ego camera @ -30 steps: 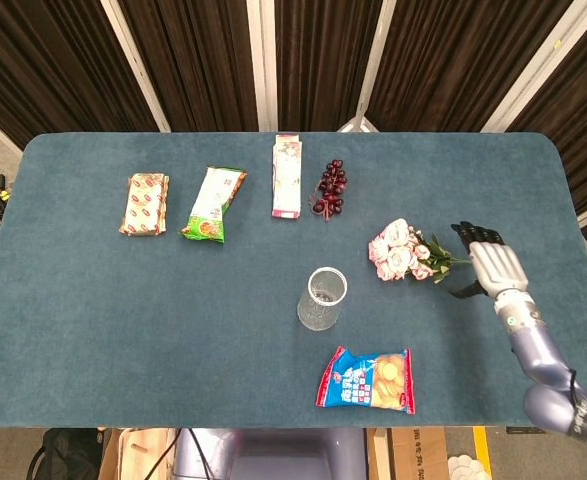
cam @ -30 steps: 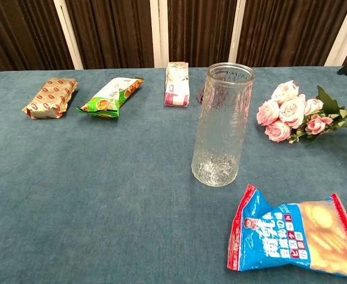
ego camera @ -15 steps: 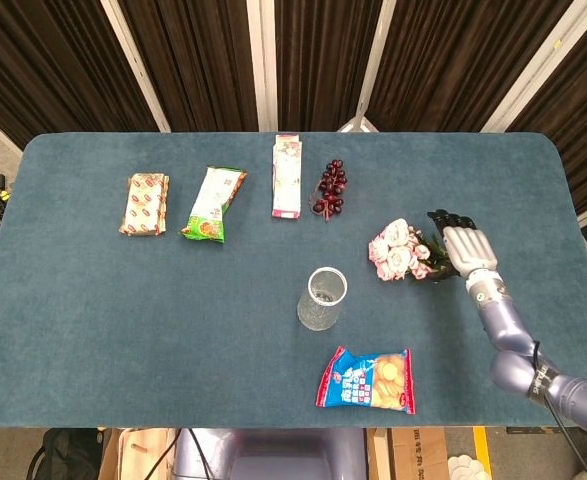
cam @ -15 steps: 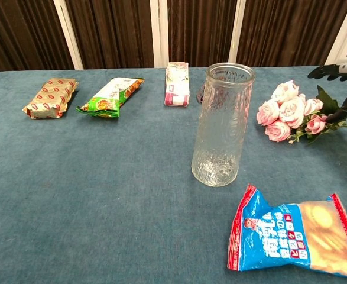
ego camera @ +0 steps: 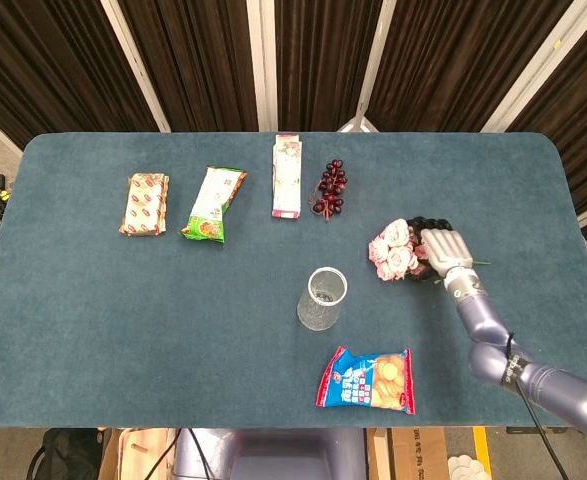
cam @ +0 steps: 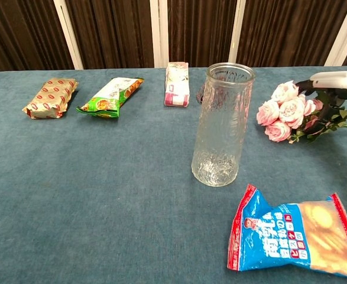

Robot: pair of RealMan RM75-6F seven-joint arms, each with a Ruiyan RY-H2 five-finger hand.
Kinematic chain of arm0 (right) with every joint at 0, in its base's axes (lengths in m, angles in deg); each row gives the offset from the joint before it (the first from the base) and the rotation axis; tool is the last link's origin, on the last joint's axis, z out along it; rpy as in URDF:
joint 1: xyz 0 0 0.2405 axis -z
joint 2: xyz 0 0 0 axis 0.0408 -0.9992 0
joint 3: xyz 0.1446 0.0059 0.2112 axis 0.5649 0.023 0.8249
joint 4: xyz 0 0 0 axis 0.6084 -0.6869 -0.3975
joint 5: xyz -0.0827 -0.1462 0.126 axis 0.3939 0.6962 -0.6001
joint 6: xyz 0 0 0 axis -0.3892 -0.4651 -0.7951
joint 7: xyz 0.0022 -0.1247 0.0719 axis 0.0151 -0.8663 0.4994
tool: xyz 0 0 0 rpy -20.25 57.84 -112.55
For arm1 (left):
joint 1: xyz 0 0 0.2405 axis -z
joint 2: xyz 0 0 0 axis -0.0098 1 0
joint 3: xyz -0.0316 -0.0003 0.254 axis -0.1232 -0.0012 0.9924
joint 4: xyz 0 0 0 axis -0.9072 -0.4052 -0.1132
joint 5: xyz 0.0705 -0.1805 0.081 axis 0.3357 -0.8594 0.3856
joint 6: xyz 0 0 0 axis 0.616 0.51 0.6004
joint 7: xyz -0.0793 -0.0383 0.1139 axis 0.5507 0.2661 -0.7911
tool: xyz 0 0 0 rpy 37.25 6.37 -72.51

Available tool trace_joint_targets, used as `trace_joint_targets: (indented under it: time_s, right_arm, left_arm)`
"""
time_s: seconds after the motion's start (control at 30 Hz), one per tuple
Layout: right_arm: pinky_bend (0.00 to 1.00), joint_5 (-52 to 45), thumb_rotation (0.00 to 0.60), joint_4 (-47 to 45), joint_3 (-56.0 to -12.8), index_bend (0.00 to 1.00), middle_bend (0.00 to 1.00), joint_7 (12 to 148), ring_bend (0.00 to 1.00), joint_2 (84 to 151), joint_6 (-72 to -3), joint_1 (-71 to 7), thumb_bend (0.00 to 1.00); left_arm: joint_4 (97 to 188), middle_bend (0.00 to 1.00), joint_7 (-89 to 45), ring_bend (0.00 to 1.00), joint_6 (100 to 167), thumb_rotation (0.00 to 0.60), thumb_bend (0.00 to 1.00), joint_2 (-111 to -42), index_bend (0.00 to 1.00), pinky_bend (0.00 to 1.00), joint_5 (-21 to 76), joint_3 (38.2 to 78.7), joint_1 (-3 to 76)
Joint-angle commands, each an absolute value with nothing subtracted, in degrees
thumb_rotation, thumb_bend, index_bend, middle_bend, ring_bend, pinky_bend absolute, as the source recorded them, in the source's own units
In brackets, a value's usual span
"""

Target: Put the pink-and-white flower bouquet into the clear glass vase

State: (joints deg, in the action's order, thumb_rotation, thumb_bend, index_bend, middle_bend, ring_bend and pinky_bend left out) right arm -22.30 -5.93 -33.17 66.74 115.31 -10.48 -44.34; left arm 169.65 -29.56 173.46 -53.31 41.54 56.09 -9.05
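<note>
The pink-and-white flower bouquet (ego camera: 395, 251) lies on the blue tablecloth, right of centre, blooms pointing left; the chest view shows the bouquet (cam: 284, 110) at mid right. The clear glass vase (ego camera: 322, 298) stands upright and empty to its lower left, and the vase (cam: 223, 126) is at the centre of the chest view. My right hand (ego camera: 443, 246) hovers palm-down over the bouquet's green leaves and stems with its fingers stretched out. From the chest, the right hand (cam: 339, 83) sits just above the leaves and grips nothing. My left hand is out of sight.
A blue chips bag (ego camera: 367, 380) lies near the front edge below the vase. Along the back stand dark grapes (ego camera: 330, 187), a pink-and-white packet (ego camera: 287, 175), a green snack bag (ego camera: 214, 203) and a brown packet (ego camera: 144, 203).
My right hand has slid left, from beside the stem ends to over the bouquet's leaves. The bouquet and vase have stayed put.
</note>
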Motion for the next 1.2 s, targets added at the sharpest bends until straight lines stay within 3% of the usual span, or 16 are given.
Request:
trace_joint_targets:
  time_s: [0.03,0.2,0.37,0.6,0.83,1.2]
  right_arm:
    - [0.0,-22.0,0.6,-7.0,-32.9,0.22,0.22,66.9,0.2,116.4,-10.3,-45.1,0.18]
    - [0.01,-21.6,0.6,-8.6,-32.7,0.33,0.35,67.3,0.36,118.0,-11.0,-45.6,0.18]
    - [0.12,-20.9,0.6,-10.1,-32.6,0.44,0.46,67.9,0.49,119.2,-12.3,-45.4,0.28]
    - [0.13,-18.3,0.6,-9.2,-32.1,0.47,0.47,70.4,0.51,118.0,-12.7,-44.5,0.29]
    - [0.14,-16.0,0.6,-2.8,-29.5,0.48,0.47,78.0,0.52,112.2,-11.0,-42.4,0.29]
    - [0.14,-6.9,0.6,10.1,-19.1,0.48,0.47,102.4,0.52,99.6,-9.3,-36.4,0.29]
  left_arm:
    - [169.7,0.0,-29.8,0.0,173.3,0.6,0.2,-53.4,0.15,0.03,41.4,56.0,-8.9]
    - [169.8,0.0,-30.0,0.0,172.8,0.6,0.2,-53.4,0.15,0.03,40.9,55.9,-8.7]
    - [169.9,0.0,-30.2,0.0,172.3,0.6,0.19,-53.3,0.15,0.03,40.5,55.9,-8.6]
    - [170.1,0.0,-30.2,0.0,171.8,0.6,0.2,-53.2,0.16,0.03,40.5,56.0,-8.4]
    - [170.3,0.0,-29.8,0.0,171.1,0.6,0.2,-52.9,0.16,0.03,40.8,56.3,-8.3]
    - [169.8,0.0,-26.7,0.0,170.2,0.6,0.2,-51.9,0.16,0.03,41.4,56.6,-8.2]
